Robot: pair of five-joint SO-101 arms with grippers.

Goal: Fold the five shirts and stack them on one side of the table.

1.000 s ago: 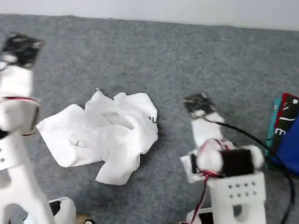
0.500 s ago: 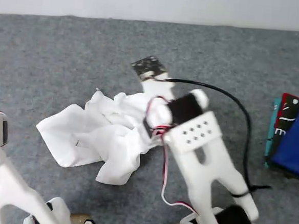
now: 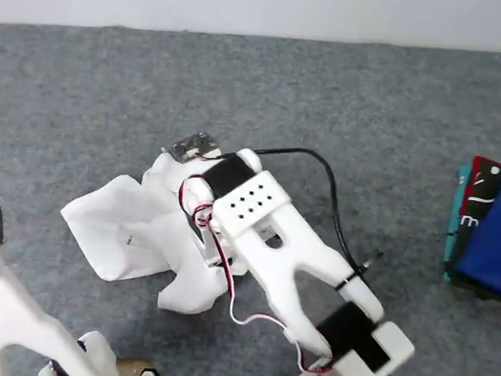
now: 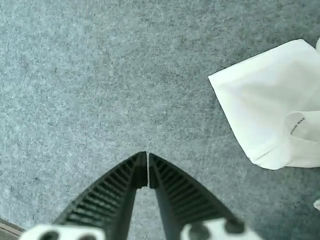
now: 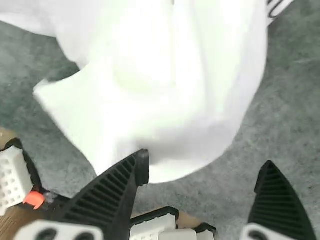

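A crumpled white shirt (image 3: 136,232) lies on the grey table left of centre; it also appears as the white shirt (image 5: 165,75) and a corner of the white shirt (image 4: 270,110). My right arm (image 3: 257,223) stretches over the shirt's right half. Its gripper (image 5: 205,167) is open, fingers spread just above the shirt's edge. My left gripper (image 4: 148,159) is shut with nothing in it, over bare table beside the shirt's corner. A stack of folded shirts (image 3: 489,226), blue on top, sits at the right edge.
The grey carpet-like table top (image 3: 343,100) stretches wide behind and between the shirt and the stack. The left arm's white body (image 3: 1,308) stands at the lower left. Arm bases (image 5: 15,175) show near the table's front edge.
The right arm has swung from the right of the table leftward and now extends over the white shirt. The left arm has drawn back toward the left edge.
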